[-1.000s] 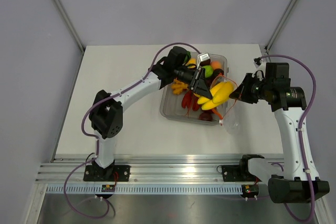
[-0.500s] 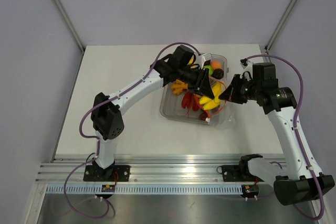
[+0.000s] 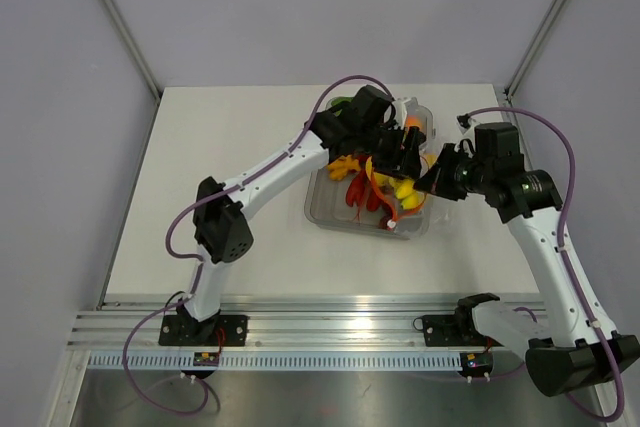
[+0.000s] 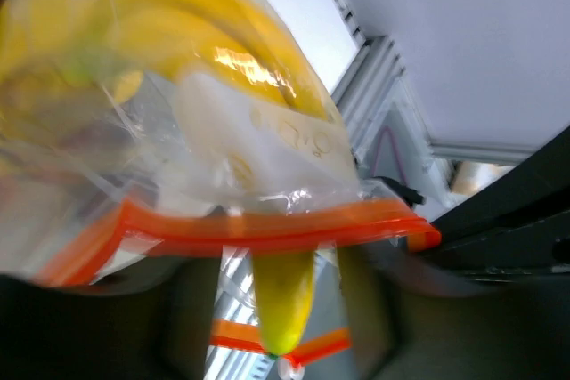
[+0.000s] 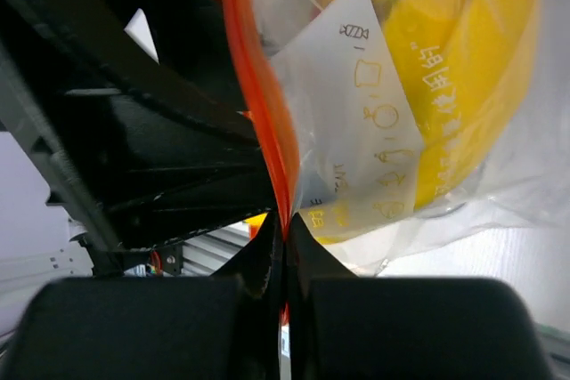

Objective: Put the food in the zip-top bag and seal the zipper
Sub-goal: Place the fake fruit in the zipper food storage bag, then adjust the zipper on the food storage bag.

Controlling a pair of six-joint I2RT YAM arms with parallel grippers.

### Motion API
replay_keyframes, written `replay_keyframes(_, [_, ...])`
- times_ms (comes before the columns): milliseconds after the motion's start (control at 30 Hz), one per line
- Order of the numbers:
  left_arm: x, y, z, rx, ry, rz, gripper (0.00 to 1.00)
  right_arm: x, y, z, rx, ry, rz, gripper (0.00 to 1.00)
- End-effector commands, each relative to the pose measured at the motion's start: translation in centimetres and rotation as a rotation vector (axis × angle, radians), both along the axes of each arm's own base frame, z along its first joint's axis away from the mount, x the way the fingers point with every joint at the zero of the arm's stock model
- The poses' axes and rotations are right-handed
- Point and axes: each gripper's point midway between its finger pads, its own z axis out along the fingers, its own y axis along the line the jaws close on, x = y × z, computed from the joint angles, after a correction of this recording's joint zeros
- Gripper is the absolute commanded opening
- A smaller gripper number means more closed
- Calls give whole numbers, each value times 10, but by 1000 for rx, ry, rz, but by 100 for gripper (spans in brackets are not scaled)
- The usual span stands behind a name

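The yellow bananas (image 3: 402, 190) are loose between the opening fingers of my left gripper (image 3: 404, 155), which is pushed into the mouth of the clear zip-top bag (image 3: 418, 209) over the tray's right end. In the left wrist view the bananas (image 4: 205, 33) lie mostly inside the bag. One banana end (image 4: 283, 304) sticks back out between my fingers, under the orange-red zipper (image 4: 267, 230). My right gripper (image 3: 438, 177) is shut on the zipper (image 5: 258, 104) at its end and holds the bag up. The jaws pinch the strip in the right wrist view (image 5: 287, 230).
A rigid clear tray (image 3: 318, 209) under both grippers holds more food: a red lobster (image 3: 357, 192), an orange (image 3: 411, 125) and other pieces partly hidden by the left arm. The left arm reaches diagonally across the table.
My left gripper carried the bananas into the bag's mouth. My right gripper moved left towards the tray with the bag, closing the gap to the left gripper.
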Motion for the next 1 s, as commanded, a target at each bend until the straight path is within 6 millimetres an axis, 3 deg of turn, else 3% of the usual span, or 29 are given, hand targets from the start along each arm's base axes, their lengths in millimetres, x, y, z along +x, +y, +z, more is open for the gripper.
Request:
replay_keyframes(0, [-12, 3, 24, 7, -122, -87, 68, 6, -15, 6, -38, -34, -116, 0])
replay_keyframes(33, [-16, 12, 30, 20, -139, -91, 73, 6, -18, 6, -46, -35, -131, 0])
replay_keyframes(67, [-18, 17, 33, 27, -173, -106, 85, 7, -23, 6, -61, -42, -159, 0])
replay_keyframes(133, [-24, 31, 29, 61, -183, -117, 87, 8, -27, 9, -62, -51, -193, 0])
replay_keyframes(167, [-28, 38, 40, 53, -220, -130, 87, 9, -31, 9, -71, -55, -214, 0])
replay_keyframes(233, [-36, 50, 40, 74, -228, -141, 85, 11, -33, 11, -69, -60, -239, 0])
replay_keyframes(267, [-42, 58, 51, 62, -257, -149, 83, 13, -34, 10, -72, -57, -246, 0])
replay_keyframes(333, [-48, 67, 51, 70, -264, -160, 72, 14, -34, 10, -67, -57, -255, 0])
replay_keyframes(400, [-52, 79, 64, 58, -305, -148, 60, 16, -32, 11, -60, -58, -252, 0])
replay_keyframes(467, [-46, 91, 52, 101, -295, -93, 60, 14, -31, 14, -51, -66, -247, 0])
replay_keyframes(600, [-11, 108, 27, 140, -201, 61, 78, 13, -30, 15, -47, -65, -237, 0])
replay_keyframes(967, [15, 58, 9, 43, -85, 129, 79, 5, -30, 15, -53, -58, -222, 0])
